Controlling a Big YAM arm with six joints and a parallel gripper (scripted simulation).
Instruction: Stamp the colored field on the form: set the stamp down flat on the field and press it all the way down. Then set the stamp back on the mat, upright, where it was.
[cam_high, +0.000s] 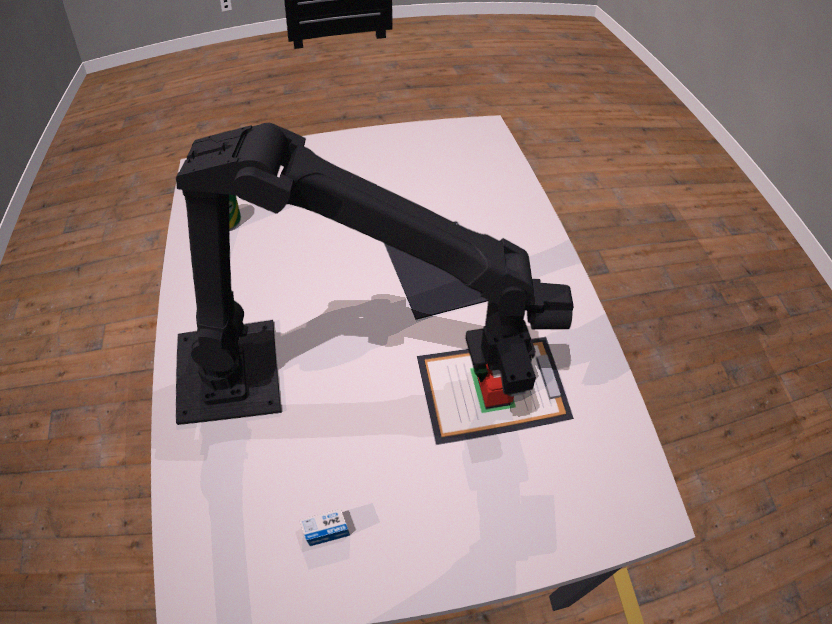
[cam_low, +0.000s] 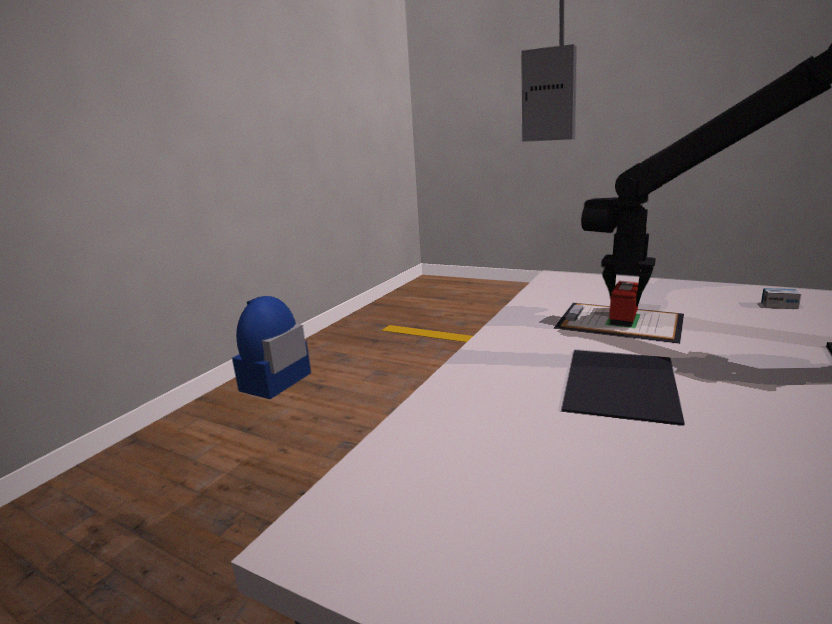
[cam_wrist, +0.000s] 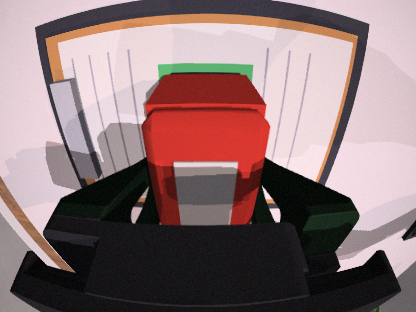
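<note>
The red stamp (cam_high: 494, 390) (cam_low: 623, 303) (cam_wrist: 203, 131) stands upright on the green field (cam_high: 478, 392) (cam_low: 633, 323) (cam_wrist: 203, 71) of the form (cam_high: 456, 403) (cam_low: 655, 323) (cam_wrist: 300, 102), which lies on a clipboard with a dark rim (cam_high: 430, 416) (cam_low: 678, 325) (cam_wrist: 200, 4). My gripper (cam_high: 500, 376) (cam_low: 626, 282) (cam_wrist: 205, 157) is shut on the stamp, one finger on each side. Only a thin strip of the green field shows beyond the stamp in the wrist view. The dark mat (cam_high: 430, 282) (cam_low: 621, 386) lies apart from the clipboard and has nothing on it.
A small blue and white box (cam_high: 325, 527) (cam_low: 779, 297) lies near the table's front edge. A green can (cam_high: 233, 211) stands behind the arm's upright link. The arm's base plate (cam_high: 227, 372) is at the table's left. A grey clip (cam_high: 549, 376) (cam_wrist: 74, 128) sits on the clipboard.
</note>
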